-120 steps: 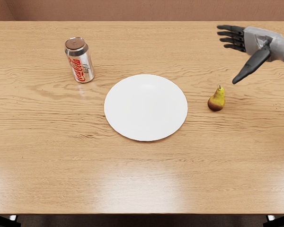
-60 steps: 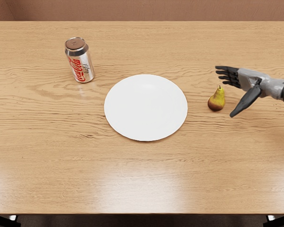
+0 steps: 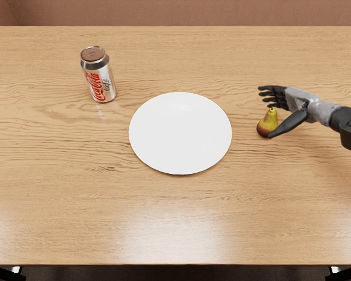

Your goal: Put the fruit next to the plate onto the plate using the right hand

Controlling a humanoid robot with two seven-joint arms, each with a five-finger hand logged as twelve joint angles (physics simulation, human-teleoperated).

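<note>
One wooden table (image 3: 175,222) takes up nearly the whole view. Its grain is streaked and its near part is glossed by a pale sheen, and its left and right ends are cut off by the frame. A round white plate (image 3: 180,133), flat and plain, is laid at the middle.

The right arm (image 3: 346,120) is stretched in low from the right edge, with only the forearm and wrist shown. The right hand (image 3: 291,100) is held wide open and nothing is grasped. Four dark fingers (image 3: 268,92) are spread leftward just behind the stem of the pear (image 3: 267,124), while the thumb (image 3: 282,124) is angled down and left along the fruit's right side. Whether the thumb touches the fruit cannot be told.

A silver and red can (image 3: 98,75) is stood upright, well to the plate's upper left. The pear, yellow-green with a russet base, is stood upright on the table just right of the plate, apart from its rim.
</note>
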